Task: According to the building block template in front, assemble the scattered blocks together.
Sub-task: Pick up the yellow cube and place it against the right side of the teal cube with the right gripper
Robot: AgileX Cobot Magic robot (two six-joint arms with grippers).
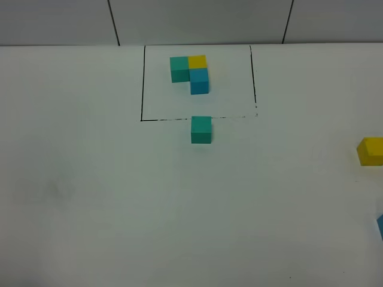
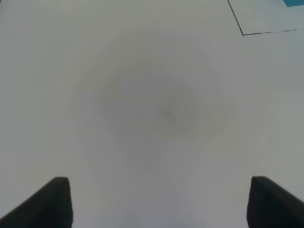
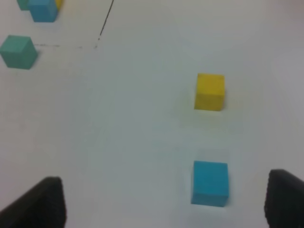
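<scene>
Jaws spread wide, nothing between them, on the left gripper (image 2: 161, 204) and the right gripper (image 3: 164, 199); the left hangs over bare white table (image 1: 90, 209). High view, read from table centre: blue cube (image 3: 210, 183) at 4 o'clock, cut by the picture edge; yellow cube (image 3: 209, 91) at 3 o'clock, apart from it; teal-green cube (image 1: 201, 130) at 12, at the near line of the black frame (image 1: 143, 84); template (image 1: 190, 73) inside the frame, farther at 12.
</scene>
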